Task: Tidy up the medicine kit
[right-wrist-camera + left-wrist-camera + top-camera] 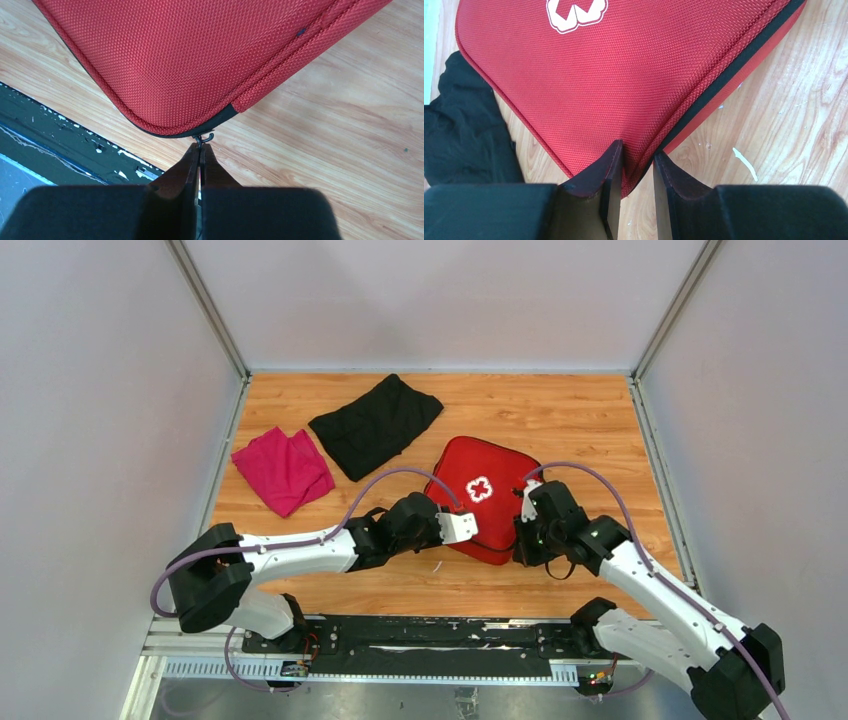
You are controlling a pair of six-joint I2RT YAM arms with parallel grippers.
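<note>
Your left gripper [636, 159] clamps a corner of the medicine kit [624, 75]; your right gripper [201, 150] pinches the zipper pull [205, 136], with the kit directly ahead.

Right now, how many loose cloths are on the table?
2. The magenta cloth lies at the far left; the black cloth lies just right of it, farther back, left of the medicine kit. Another could be hidden under the kit.
</note>
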